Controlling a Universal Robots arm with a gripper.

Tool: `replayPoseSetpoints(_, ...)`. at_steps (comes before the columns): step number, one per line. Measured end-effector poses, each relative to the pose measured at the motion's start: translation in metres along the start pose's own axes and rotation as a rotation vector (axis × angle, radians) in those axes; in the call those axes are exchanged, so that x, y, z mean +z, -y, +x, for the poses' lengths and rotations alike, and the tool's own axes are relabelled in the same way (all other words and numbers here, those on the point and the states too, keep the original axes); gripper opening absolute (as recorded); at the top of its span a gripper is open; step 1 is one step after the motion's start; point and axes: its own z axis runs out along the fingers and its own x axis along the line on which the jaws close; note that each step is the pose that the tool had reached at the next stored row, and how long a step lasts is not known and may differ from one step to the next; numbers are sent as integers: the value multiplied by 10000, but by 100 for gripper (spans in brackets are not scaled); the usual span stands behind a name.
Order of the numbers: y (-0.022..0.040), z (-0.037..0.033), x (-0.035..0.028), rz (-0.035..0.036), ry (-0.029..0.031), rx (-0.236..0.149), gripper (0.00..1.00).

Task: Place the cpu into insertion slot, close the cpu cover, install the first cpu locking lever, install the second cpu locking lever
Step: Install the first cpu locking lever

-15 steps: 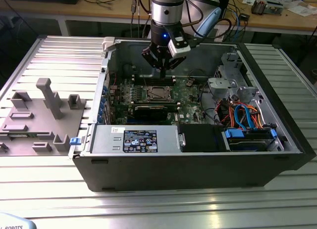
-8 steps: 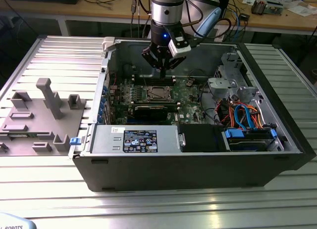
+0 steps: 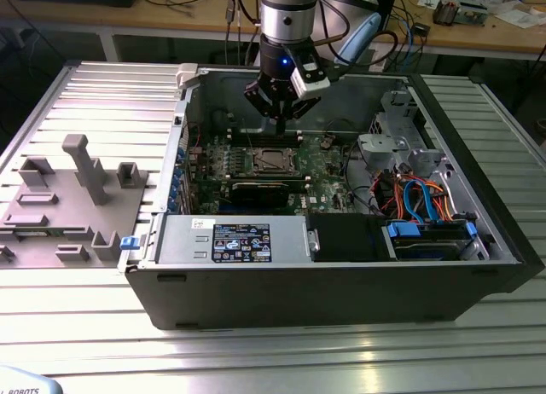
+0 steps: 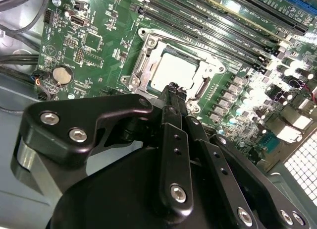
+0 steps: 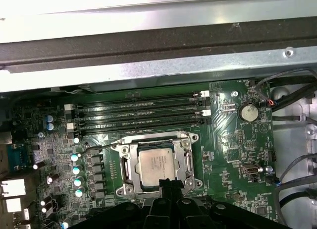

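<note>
A: Starting nearest — what is the arm doing?

B: The pincer (image 4: 172, 87) is hanging just over the near edge of the insertion slot (image 5: 157, 162), its fingertips drawn together and carrying nothing. In both wrist views the tips are pointing at the rim of the socket.

A: And the cpu?

B: The cpu (image 5: 156, 163) is lying flat in the slot, silvery face up. So the placing step looks finished. The cpu cover (image 4: 148, 45) seems to be sitting as a metal frame around the chip, though whether it is fully down is hard to tell.

A: So which step is in hand?

B: Judging by the narrow pincer at the socket's edge, the work is around the cover or the first locking lever — a thin wire along the socket's side. Such a move is calling for a precise, gentle push, since the memory slots (image 5: 141, 112) are sitting just beside the socket.

A: And the container around it all?

B: The computer case (image 3: 324, 283) is lying open on the surface (image 3: 256, 351), holding the green board (image 3: 320, 168), a silver-grey power unit and, farther off, bundled cables (image 3: 418, 198).
</note>
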Motion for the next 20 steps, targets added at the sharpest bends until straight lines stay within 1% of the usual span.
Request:
replayPoseSetpoints(6, 0, 0, 0, -9, 10, -239, 11)
replayPoseSetpoints(17, 0, 0, 0, -36, 38, -919, 11)
replayPoseSetpoints(20, 0, 0, 0, -38, 40, -957, 11)
